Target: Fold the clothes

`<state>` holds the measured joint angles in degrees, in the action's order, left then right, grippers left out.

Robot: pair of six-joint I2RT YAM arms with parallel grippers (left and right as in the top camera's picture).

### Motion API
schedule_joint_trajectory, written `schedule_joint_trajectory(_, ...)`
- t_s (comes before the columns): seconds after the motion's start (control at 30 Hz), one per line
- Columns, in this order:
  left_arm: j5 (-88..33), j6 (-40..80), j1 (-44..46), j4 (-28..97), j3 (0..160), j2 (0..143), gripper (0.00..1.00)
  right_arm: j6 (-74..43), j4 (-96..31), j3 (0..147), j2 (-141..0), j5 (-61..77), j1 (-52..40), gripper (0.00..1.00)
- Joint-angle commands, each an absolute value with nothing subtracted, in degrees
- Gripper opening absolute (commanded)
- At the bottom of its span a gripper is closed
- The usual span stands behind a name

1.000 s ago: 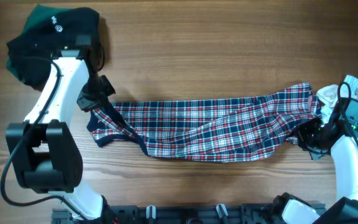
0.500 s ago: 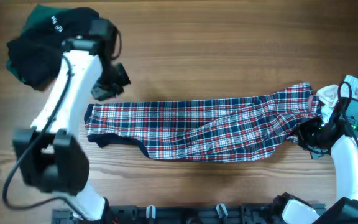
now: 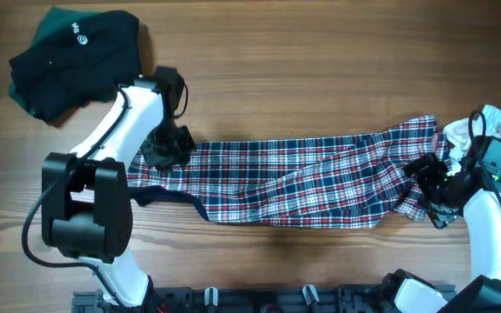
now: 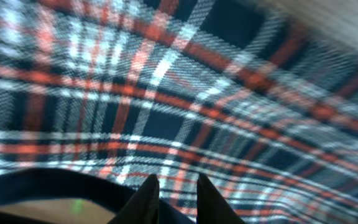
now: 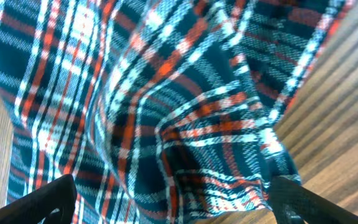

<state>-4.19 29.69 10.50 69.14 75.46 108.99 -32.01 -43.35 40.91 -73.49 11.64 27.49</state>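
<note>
Plaid garment [image 3: 294, 178] spread out | left claw [image 4: 173, 196] slightly apart | right claw [image 5: 171, 186] wide apart | black garment [image 3: 72, 56] print unreadable

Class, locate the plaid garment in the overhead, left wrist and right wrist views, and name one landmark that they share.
Overhead: the plaid garment lies stretched left to right across the middle.
Left wrist: it fills nearly the whole frame, above the left fingers.
Right wrist: bunched, it fills most of the frame between the right fingers.
Shared landmark: the wooden table, top right corner in left wrist, right edge in right wrist.
</note>
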Motion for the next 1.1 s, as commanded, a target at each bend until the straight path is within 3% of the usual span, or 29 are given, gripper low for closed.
schedule_joint_trajectory(0.0, -6.44, 30.35, 10.66, 67.37, 71.61, 109.32, 0.21, -27.46, -43.18, 43.99, -72.51, 14.28, 27.77, 1.0)
schedule_joint_trajectory(0.3, -6.63, 30.57, 10.31, 58.52, 67.09, 109.78, 0.34, -26.81, -43.72, 46.92, -72.47, 16.8, 25.56, 1.0)
schedule_joint_trajectory(0.63, -7.68, 30.72, 4.23, 48.6, 65.45, 117.12, 0.34, -26.72, -43.75, 47.57, -72.47, 16.8, 25.06, 1.0)
schedule_joint_trajectory(1.07, -4.14, 35.77, -16.47, 44.07, 65.47, 117.93, 0.28, -25.43, -44.62, 48.53, -72.47, 16.84, 25.04, 1.0)
